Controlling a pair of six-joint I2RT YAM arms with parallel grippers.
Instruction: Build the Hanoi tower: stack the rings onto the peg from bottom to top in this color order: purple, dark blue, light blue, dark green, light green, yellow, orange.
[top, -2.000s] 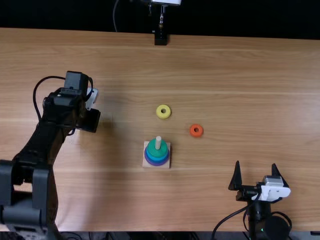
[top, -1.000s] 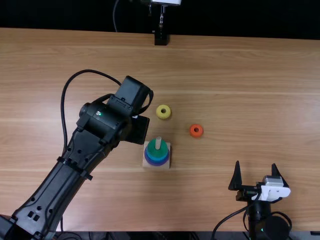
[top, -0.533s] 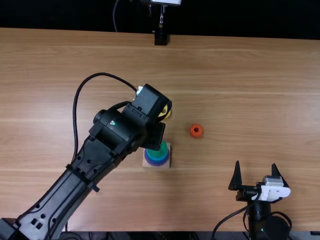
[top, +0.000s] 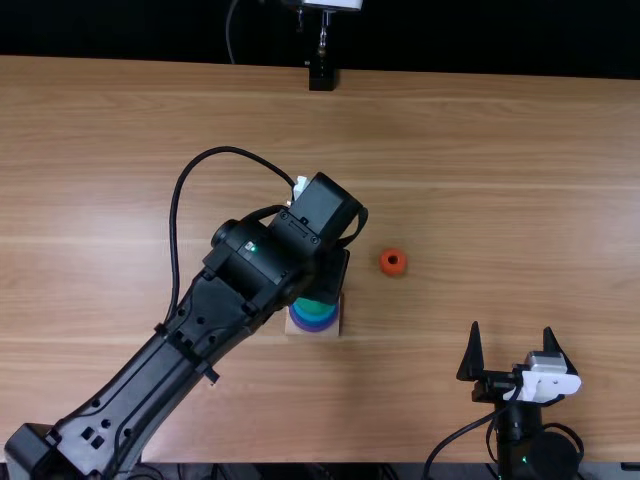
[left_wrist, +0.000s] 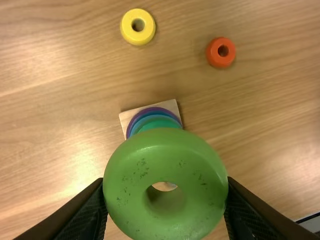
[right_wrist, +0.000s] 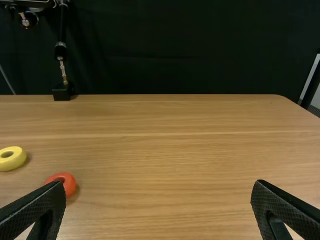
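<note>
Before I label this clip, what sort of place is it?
Likely a robotics lab: the left arm and right arm at a wooden table, with a black backdrop behind.

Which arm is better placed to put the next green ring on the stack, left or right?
Left, I'd say: the left gripper holds the light green ring close to the stack. The right gripper is farther off, open and holding no ring.

Glossy, scuffed light green ring (left_wrist: 165, 157) and smooth, satiny wooden table (top: 500, 200)
</note>
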